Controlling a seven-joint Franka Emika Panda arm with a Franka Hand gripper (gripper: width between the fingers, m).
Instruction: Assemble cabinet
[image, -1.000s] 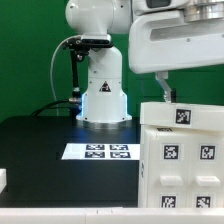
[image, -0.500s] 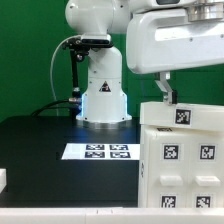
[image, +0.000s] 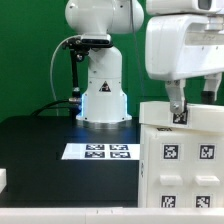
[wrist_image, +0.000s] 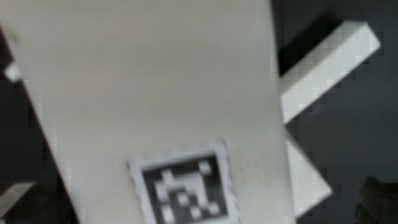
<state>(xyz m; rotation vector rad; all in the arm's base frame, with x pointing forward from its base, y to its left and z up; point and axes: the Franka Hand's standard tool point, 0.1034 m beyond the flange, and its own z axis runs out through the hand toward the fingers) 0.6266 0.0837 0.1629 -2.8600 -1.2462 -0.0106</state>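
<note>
Cabinet (image: 180, 155) cut off by the exterior view's right and lower edges; only its tagged white panels visible, standing on the black surface (image: 40, 135) at the exterior view's right. Fingers (image: 177, 103) reaching down to the cabinet's top panel, in plain view below the bulky white wrist housing; apart. In the wrist view, blurred: a broad white panel of the cabinet (wrist_image: 151, 110) with one tag, edges slanting, a narrower white part beside it, dark gaps around. Marker board (image: 97, 152) flat before the robot base (image: 103, 95), just beside the cabinet. Open black surface toward the exterior view's left.
</note>
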